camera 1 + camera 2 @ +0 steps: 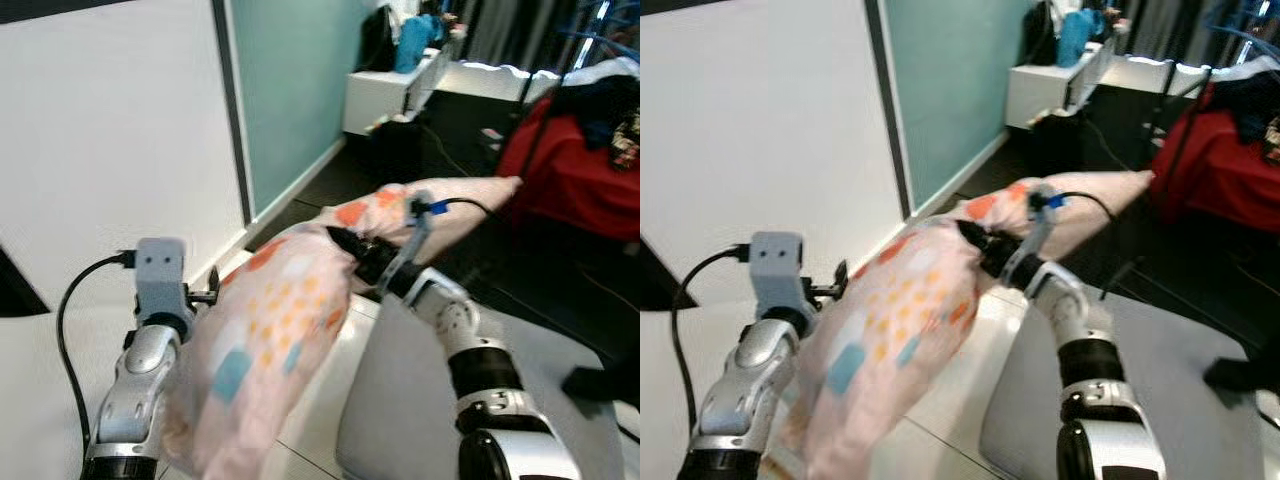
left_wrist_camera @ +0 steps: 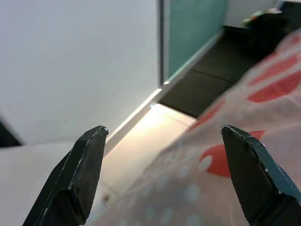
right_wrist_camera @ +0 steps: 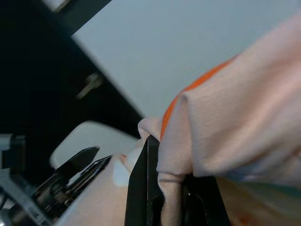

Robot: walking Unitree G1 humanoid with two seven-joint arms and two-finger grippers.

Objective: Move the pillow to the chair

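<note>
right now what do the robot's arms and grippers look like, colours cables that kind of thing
Both arms are silver metal with black joint rings. The left arm carries a boxy grey wrist module with a black cable looping out of it. The right arm has a thin black cable with a blue connector near its wrist. Each gripper has two long, tapered black fingers, glossy and wedge-shaped at the tips.

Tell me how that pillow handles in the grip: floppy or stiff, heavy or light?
Probably floppy: the pillow sags between the arms and its fabric bunches where the right gripper pinches it. Likely light for its bulk, since one pinch and the left arm seem to carry it. The left gripper is open beside it.
</note>
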